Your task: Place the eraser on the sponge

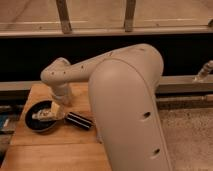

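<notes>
The gripper [56, 108] hangs from the white arm's downturned wrist at the left of the camera view. It sits well above the right rim of a round black bowl [29, 121] that stands on the pale wooden table top [50, 150]. Its jaws stand apart, and nothing shows between them. A whitish-beige oblong thing with dark marks [42, 116] lies inside the bowl, just left of the gripper.

The eraser [80, 120], a small black oblong block with thin pale stripes, lies flat on the wood just beside the bowl. It is to the right of the gripper and a little nearer the camera. Its long axis runs across the view and dips slightly toward the lower right, so its far-left end points at the gripper. The gripper is well above it and does not appear to touch it.

The blue-grey sponge does not show; the robot's bulky white upper arm [125, 110] covers the table right of the eraser and may hide it. The eraser rests on bare wood here, not on any pad. A pick would likely need a short sideways shift and a move down, with the jaws set across the block's narrow width.
</notes>
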`<control>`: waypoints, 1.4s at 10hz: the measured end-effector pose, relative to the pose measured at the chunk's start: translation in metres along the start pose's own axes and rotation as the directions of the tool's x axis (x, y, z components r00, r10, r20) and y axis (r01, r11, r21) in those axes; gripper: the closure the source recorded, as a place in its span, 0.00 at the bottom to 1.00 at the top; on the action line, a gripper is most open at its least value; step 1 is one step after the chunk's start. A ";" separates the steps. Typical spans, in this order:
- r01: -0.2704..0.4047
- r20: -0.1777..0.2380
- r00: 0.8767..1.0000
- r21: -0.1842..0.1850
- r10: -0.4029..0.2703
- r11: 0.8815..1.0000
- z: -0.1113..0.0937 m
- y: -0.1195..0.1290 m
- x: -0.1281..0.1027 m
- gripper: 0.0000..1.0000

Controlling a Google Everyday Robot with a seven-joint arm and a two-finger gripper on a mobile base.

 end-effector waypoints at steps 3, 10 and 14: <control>0.001 -0.021 1.000 -0.019 -0.001 1.000 0.027 -0.001 0.007 0.20; -0.043 -0.121 0.992 -0.057 0.035 0.997 0.051 -0.005 0.032 0.20; -0.056 -0.148 0.988 -0.054 0.048 0.997 0.056 -0.004 0.029 0.20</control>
